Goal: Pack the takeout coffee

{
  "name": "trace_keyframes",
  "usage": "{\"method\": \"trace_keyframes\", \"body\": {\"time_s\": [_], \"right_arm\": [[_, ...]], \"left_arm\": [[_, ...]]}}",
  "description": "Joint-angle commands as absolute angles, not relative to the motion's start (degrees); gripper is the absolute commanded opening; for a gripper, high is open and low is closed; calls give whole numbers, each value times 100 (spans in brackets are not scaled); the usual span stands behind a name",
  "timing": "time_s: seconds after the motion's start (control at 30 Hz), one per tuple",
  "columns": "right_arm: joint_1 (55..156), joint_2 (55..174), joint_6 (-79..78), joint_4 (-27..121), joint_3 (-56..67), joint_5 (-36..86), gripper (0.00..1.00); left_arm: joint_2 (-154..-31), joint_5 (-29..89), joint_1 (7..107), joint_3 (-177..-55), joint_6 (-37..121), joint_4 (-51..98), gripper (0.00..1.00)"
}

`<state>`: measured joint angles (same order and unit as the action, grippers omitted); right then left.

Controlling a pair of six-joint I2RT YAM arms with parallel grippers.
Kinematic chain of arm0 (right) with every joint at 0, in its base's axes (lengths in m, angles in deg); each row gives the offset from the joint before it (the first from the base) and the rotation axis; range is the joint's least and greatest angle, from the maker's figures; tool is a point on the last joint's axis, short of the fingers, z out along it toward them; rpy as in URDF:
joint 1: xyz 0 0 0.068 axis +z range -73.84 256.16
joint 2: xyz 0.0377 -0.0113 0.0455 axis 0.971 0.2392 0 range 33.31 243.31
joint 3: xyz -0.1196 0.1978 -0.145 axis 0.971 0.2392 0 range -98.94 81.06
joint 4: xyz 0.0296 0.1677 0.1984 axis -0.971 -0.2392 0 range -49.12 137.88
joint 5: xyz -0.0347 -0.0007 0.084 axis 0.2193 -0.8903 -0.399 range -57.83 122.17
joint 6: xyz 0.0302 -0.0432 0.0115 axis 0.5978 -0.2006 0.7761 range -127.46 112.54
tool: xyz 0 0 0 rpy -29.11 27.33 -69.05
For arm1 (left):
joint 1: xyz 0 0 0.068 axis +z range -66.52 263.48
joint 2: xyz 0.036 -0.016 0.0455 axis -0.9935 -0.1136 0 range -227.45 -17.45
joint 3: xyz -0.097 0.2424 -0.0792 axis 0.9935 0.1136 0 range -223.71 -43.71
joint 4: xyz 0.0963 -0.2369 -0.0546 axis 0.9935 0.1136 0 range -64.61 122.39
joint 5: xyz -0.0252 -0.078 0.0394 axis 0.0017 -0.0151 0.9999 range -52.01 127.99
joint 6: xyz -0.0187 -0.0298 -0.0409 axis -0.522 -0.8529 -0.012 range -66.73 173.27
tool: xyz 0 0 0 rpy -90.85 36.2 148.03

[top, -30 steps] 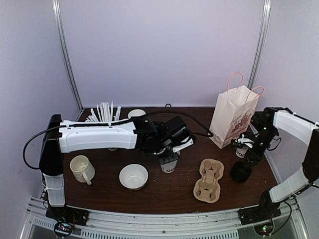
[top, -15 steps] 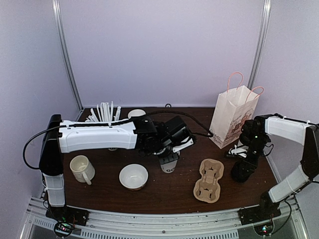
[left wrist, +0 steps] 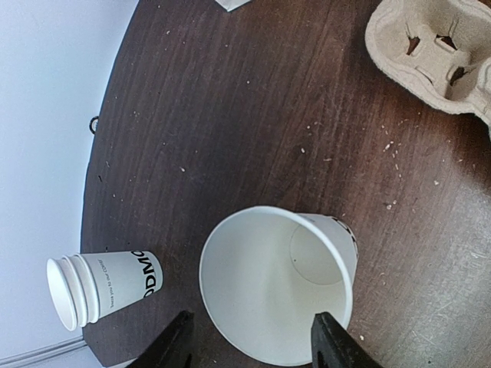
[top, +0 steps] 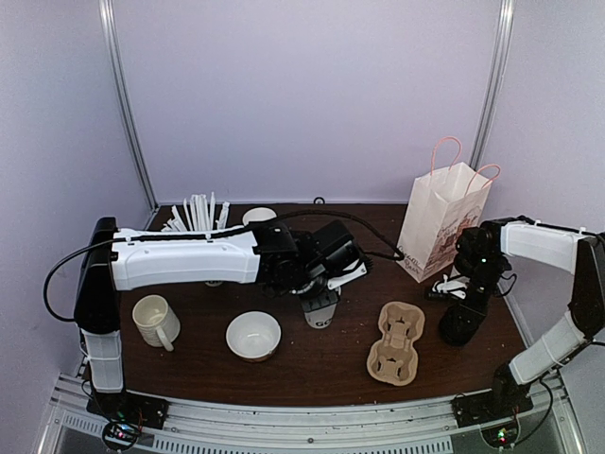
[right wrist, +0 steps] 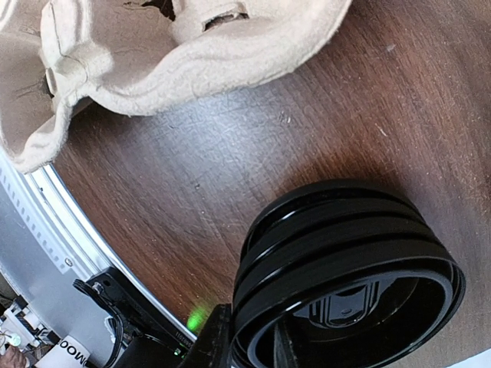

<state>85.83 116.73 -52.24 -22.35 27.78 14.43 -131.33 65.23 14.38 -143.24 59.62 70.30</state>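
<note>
No lidded cup shows in any view. A lidless white paper cup (top: 319, 312) with black lettering near its base stands upright mid-table. In the left wrist view the cup (left wrist: 276, 284) sits between the two black fingers of my left gripper (left wrist: 253, 349), which is open and straddles the rim. A stack of black plastic lids (top: 457, 326) stands at the right. My right gripper (top: 460, 305) is down on this stack (right wrist: 345, 268). One finger (right wrist: 219, 337) is outside the top lid's rim and the other is inside it, not yet pinching the rim.
A white paper bag (top: 442, 222) with pink handles stands at the back right. A cardboard cup carrier (top: 397, 342) lies front right, and a white bowl (top: 253, 336) and handled mug (top: 154, 322) front left. A stack of lidless cups (left wrist: 100, 287) stands upright. White sticks (top: 194, 213) lie at the back left.
My right gripper has come down onto the stack of black lids. It has barely moved in the last half second. The left arm has not moved.
</note>
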Motion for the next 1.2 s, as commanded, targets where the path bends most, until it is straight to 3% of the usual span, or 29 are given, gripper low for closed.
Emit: {"method": "trace_keyframes", "body": {"time_s": [0.0, 0.2, 1.17], "right_arm": [[8618, 11664, -5196, -2289, 2697, 1411, 26], [8618, 11639, -5150, -2427, 2588, 1361, 28], [8591, 11873, -4974, -2356, 2507, 1211, 17]], "left_arm": [[-13118, 6587, 1425, -14317, 5968, 6998, 52], [-13109, 6580, 1428, -14315, 5963, 6995, 52], [-13100, 6622, 1430, -14225, 5958, 6989, 52]]}}
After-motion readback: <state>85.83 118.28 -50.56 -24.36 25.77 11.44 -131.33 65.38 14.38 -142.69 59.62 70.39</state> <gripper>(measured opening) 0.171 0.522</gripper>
